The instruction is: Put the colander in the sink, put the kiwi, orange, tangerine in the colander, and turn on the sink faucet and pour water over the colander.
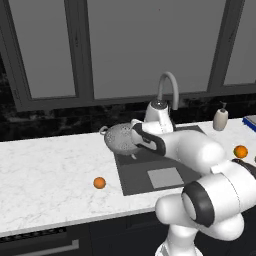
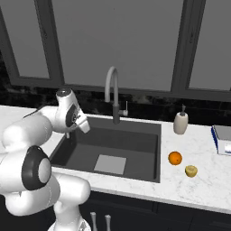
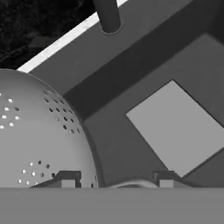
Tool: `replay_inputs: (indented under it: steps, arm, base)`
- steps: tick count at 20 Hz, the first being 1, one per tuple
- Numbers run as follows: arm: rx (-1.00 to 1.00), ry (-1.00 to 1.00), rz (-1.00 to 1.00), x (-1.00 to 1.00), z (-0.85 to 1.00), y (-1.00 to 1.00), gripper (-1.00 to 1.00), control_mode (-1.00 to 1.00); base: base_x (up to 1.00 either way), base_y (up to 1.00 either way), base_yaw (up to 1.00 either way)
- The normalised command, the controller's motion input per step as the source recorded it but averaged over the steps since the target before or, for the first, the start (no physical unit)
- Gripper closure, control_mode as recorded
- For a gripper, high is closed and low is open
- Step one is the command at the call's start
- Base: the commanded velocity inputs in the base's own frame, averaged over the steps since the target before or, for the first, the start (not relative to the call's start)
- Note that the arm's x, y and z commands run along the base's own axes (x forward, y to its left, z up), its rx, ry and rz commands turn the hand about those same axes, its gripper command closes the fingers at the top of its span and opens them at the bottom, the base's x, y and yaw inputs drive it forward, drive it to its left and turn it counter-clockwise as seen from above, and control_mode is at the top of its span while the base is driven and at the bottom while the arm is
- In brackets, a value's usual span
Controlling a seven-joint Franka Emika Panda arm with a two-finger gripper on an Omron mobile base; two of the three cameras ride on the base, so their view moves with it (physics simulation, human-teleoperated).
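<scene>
The silver-grey colander (image 1: 119, 138) hangs tilted over the back left corner of the dark sink (image 1: 131, 176), its holed wall facing me. My gripper (image 3: 116, 179) is shut on the colander (image 3: 39, 131); a curved bit of its rim or handle lies between the fingertips (image 3: 68, 178). Below lies the sink floor with its lighter square patch (image 3: 177, 127). The gooseneck faucet (image 2: 113, 92) stands behind the basin with no water running. On the right counter a bright orange fruit (image 2: 175, 158) sits beside the yellowish-green kiwi (image 2: 191, 170). A smaller orange fruit (image 1: 99, 183) lies left of the sink.
A beige soap pump bottle (image 2: 181, 122) stands at the sink's back right corner. A blue-and-white box (image 2: 223, 137) sits at the far right of the counter. Dark windows run behind the white marble counter (image 1: 45, 170).
</scene>
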Motion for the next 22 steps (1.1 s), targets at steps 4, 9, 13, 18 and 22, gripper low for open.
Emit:
replay_inputs:
  steps: [4, 9, 13, 18, 22]
  arm:
    - [-0.2, 0.26, -0.06, 0.0, -0.29, -1.0, 1.0, -1.0]
    - [-0.21, 0.1, 0.01, 0.0, -0.47, -0.99, 1.0, -1.0]
    - [-0.03, -0.02, 0.08, 0.0, -0.28, -0.44, 1.0, -1.0]
    - [0.0, -0.01, 0.02, -0.13, -0.28, -0.16, 1.0, -1.0]
    - [-0.06, -0.16, 0.25, -0.62, -0.25, -0.32, 1.0, -1.0]
  base:
    - [0.0, 0.0, 0.0]
    - [0.0, 0.0, 0.0]
    - [0.0, 0.0, 0.0]
    - [0.0, 0.0, 0.0]
    - [0.0, 0.0, 0.0]
